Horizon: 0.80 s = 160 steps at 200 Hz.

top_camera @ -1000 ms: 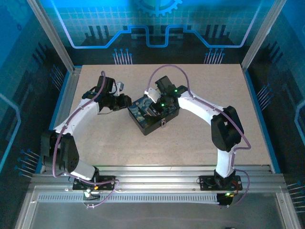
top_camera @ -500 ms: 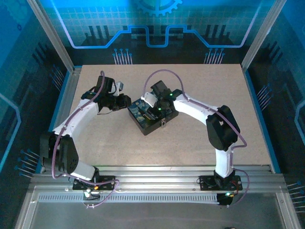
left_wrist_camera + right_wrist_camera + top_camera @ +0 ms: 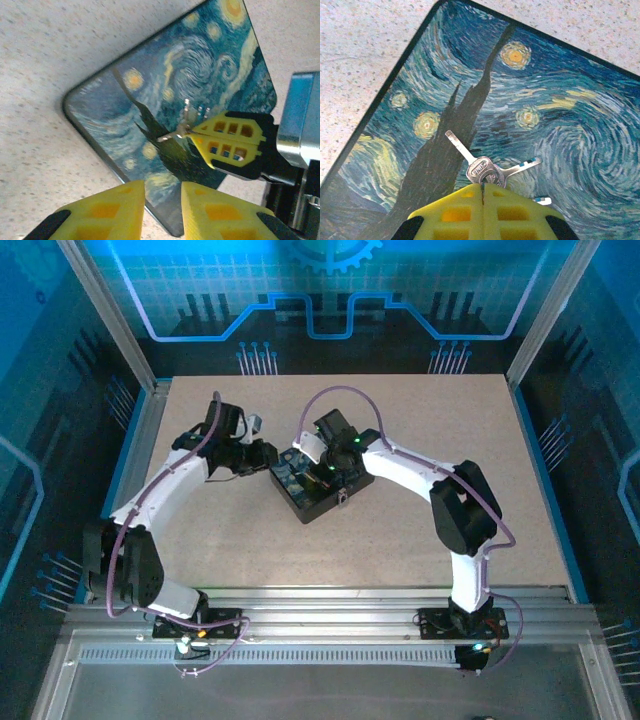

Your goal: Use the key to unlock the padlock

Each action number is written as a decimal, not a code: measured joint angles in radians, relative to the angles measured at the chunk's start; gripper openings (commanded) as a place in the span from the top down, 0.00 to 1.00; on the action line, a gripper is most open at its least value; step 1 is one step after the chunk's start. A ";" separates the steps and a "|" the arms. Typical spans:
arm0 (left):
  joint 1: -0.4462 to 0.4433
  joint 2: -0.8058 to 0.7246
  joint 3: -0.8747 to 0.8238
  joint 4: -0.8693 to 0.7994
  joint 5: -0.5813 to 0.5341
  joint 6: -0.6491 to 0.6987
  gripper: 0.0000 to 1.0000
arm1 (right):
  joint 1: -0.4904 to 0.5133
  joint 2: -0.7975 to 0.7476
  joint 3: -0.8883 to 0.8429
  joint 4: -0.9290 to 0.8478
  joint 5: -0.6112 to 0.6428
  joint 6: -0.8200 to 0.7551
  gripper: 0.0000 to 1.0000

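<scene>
Fingertips of the right gripper are pressed flat together. The round head of the key sits right at their end and, so far as can be judged, is nipped there by its rear edge. The key's blade points away across the painted lid of a dark box, and it lies flat or nearly so. A second key of the same bunch is fanned out to one side on the lid.

In the left wrist view, the left gripper is held just off the box's corner. Its yellow pads are slightly apart and nothing is between them. The box rests on the speckled table between the two arms.

The step in hand is judged to be picking up the key, so the unlocking itself is not yet begun. A small pale fitting on the box's near side may be the padlock, but it is too small for that to be told.

For the next move, a slow lift is called for to prove the pinch, since so little of the thin metal is caught. The blade must then be kept clear of the dangling second key and lined up with the keyway.
</scene>
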<state>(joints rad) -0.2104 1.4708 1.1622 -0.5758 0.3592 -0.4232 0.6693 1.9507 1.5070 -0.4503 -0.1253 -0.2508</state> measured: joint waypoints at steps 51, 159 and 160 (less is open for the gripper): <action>-0.062 0.010 -0.072 0.038 0.058 -0.153 0.75 | -0.053 -0.029 -0.050 0.012 -0.144 0.051 1.00; 0.003 -0.068 -0.269 0.119 0.023 -0.333 0.57 | 0.022 -0.038 -0.068 0.010 -0.282 0.097 1.00; 0.003 -0.069 -0.269 0.120 0.023 -0.334 0.56 | 0.023 -0.038 -0.068 0.010 -0.282 0.098 1.00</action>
<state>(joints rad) -0.2070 1.4017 0.8928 -0.4561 0.3820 -0.7570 0.6922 1.9129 1.4387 -0.4400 -0.4076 -0.1532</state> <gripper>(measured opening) 0.416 0.055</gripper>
